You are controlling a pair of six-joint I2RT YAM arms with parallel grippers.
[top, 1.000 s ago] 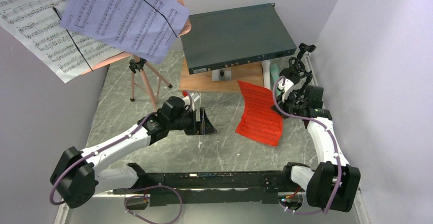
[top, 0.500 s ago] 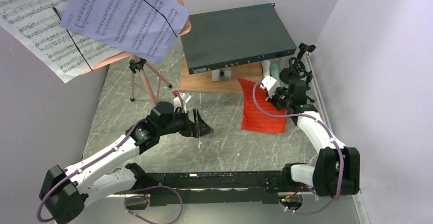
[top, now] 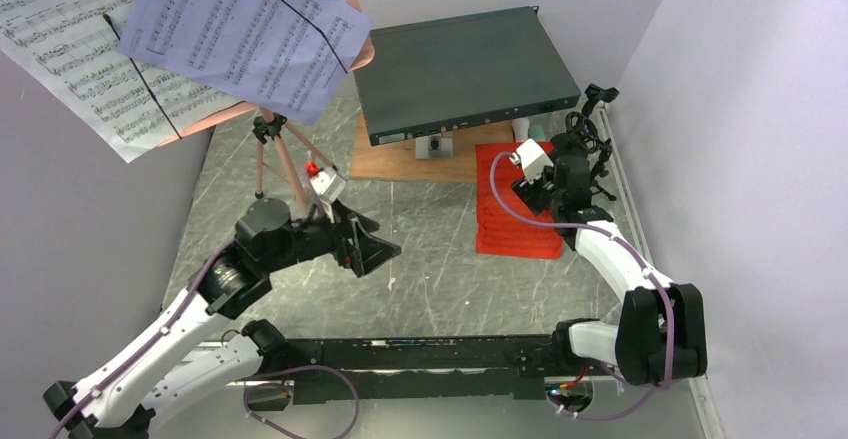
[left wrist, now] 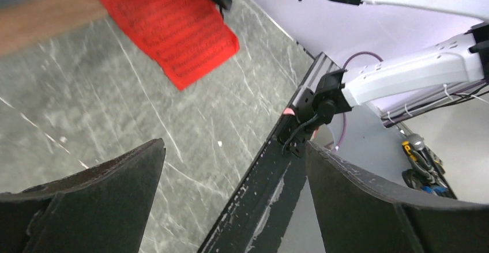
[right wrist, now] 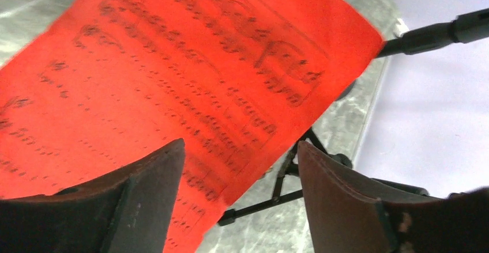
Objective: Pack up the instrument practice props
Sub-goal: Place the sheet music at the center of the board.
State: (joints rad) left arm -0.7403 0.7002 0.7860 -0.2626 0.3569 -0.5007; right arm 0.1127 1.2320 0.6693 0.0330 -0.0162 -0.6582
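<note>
My left tool (top: 372,248) hangs wide open and empty over the table (top: 440,279), well to the left of the red sheet (top: 515,221). The sheet lies on the table, long axis running near to far. My right tool (right wrist: 239,149) hovers above its far end, jaws apart, gripping nothing. This arm is the nearer.

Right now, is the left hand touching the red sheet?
Apart. The top view shows a stretch of grey table between the left hand and the red sheet; the left wrist view shows the same gap.
</note>
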